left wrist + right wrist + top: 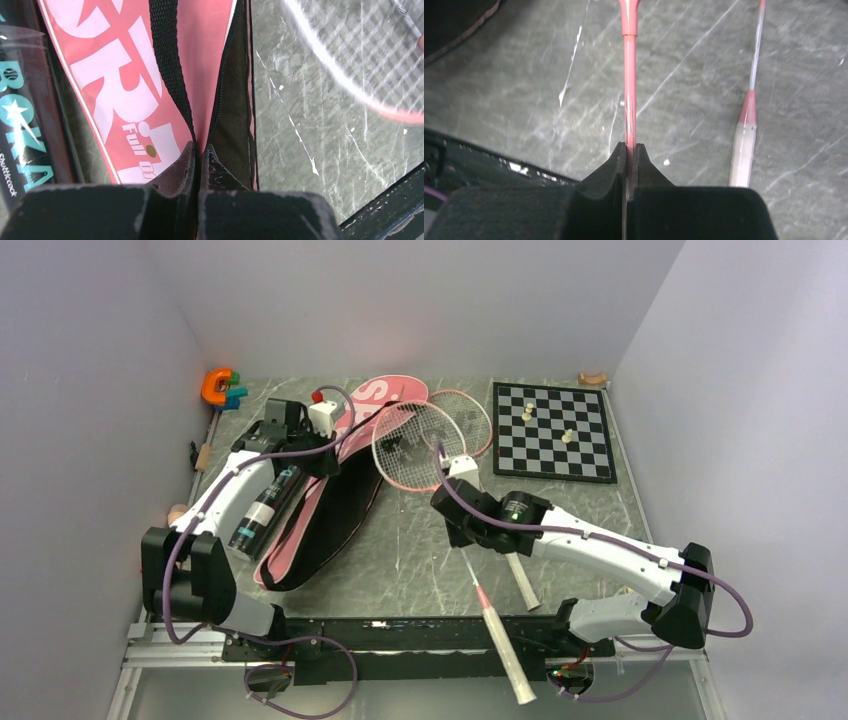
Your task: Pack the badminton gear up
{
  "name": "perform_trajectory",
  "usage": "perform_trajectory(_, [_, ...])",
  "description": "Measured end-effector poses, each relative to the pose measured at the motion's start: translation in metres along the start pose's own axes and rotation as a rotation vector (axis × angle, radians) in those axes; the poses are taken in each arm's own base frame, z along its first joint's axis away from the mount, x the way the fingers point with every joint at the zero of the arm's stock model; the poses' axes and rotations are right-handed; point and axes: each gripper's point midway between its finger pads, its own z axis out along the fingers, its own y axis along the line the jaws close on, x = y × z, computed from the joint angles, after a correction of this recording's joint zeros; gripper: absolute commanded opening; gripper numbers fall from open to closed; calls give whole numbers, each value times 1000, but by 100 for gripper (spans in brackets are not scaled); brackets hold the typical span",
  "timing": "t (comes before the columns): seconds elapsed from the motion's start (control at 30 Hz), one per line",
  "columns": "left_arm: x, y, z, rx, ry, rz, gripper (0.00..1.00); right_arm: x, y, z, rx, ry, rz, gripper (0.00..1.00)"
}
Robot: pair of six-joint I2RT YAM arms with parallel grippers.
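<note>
The right end effector [630, 149] is clenched on the slim pink shaft of one thin pink-and-white racket [505, 655]. Its strung head is held up in the air over the edge of the long pink "SPORT" racket bag [385, 395], and its white handle reaches past the near edge. Its long axis runs far to near, head pointing away and slightly left. It looks light and whippy, so the shaft is a fair hold, but the strings seem fragile: better slid in flat than pushed. The second matching racket [744, 145] lies near, roughly parallel. The left end effector [200, 150] is pinched shut on soft bag fabric at the edge of the gaping black opening. The bag lies diagonally, far centre to near left, a long black tube [265, 510] just beside its left edge
</note>
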Motion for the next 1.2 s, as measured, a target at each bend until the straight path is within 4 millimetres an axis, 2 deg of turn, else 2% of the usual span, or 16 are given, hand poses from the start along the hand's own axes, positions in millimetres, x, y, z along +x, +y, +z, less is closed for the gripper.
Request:
perform_trajectory(0.13, [-4,-2,11,-4,12,7,0,28,7,-11,-1,73,-42,0])
perform_trajectory(0.4, [-13,-11,18,-7,7,34,0,50,19,-21,-29,133,-68,0])
perform_trajectory(0.5, [-15,-12,20,-7,9,38,0,59,24,-16,-28,166,-89,0])
perform_trajectory(0.7, [-18,-20,21,11,6,52,0,76,34,6,-5,250,-153,0])
perform_trajectory(0.97, [-18,-31,22,61,4,57,0,65,65,29,-54,265,-186,0])
perform_trajectory(1.2, [-12,-42,25,120,13,59,0,41,67,57,-61,267,-129,0])
